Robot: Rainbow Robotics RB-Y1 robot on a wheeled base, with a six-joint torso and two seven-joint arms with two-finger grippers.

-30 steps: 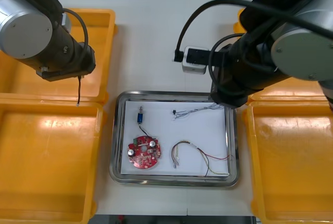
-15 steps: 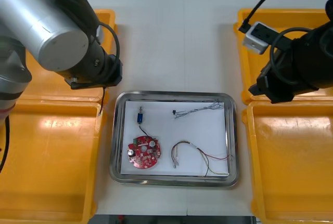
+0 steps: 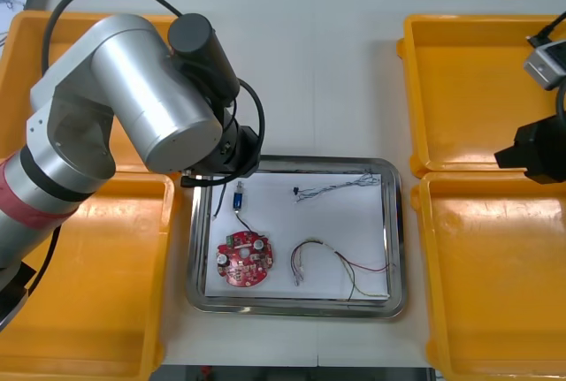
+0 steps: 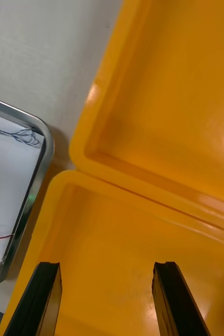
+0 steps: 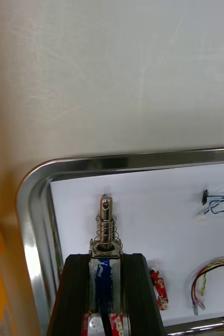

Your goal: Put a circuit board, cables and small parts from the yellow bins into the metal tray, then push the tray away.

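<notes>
Left claw (image 5: pixel 106 260) is clamped on a small metal part (image 5: pixel 106 231): blue body between the fingers, spring and pin sticking out past the tips. It sits over the far-left corner of the metal tray (image 3: pixel 292 162), just inside the rim. Can't tell whether the part touches the white liner or is clear of it. The tray is mid-tabletop (image 3: pixel 301 72), toward the near edge, between the yellow bins (image 3: pixel 469 89). Also in the tray: a red circuit board (image 3: pixel 245 258) at near left, a red and yellow cable (image 3: pixel 340 266) looped at near right, and a twisted blue and white cable (image 3: pixel 336 188) along the far side. All three lie apart from each other. Right claw (image 4: pixel 107 268) has its fingers apart with nothing between them. It hangs at the right edge of the tabletop over the near right-hand bin, just by the wall next to the far bin.
</notes>
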